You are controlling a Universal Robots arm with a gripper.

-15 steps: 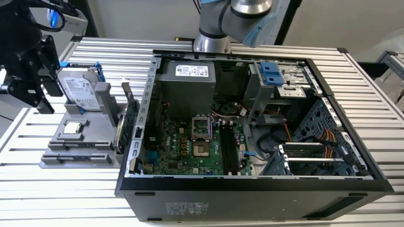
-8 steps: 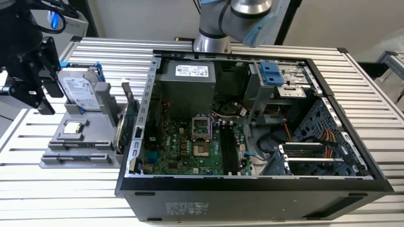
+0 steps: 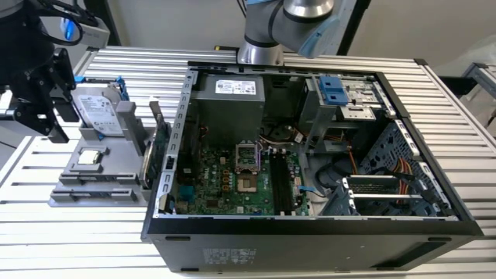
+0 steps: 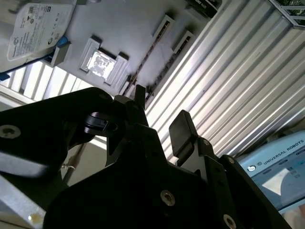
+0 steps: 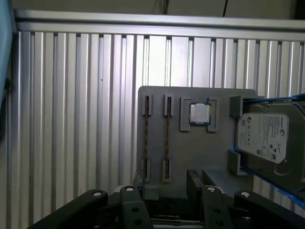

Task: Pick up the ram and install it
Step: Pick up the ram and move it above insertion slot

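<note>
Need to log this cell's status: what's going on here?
A robot arm's gripper hangs over the grey holder on the slatted table, jaws open and empty. A ram stick sits edge-on in a holder slot, roughly in line with the gap between the jaws, not gripped. The open computer case stands beside the holder.

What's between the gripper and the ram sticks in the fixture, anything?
Nothing visible. In the first wrist view the open gripper faces the grey fixture, with both ram sticks standing bare in their slots. The CPU and hard drive sit off to one side.
</note>
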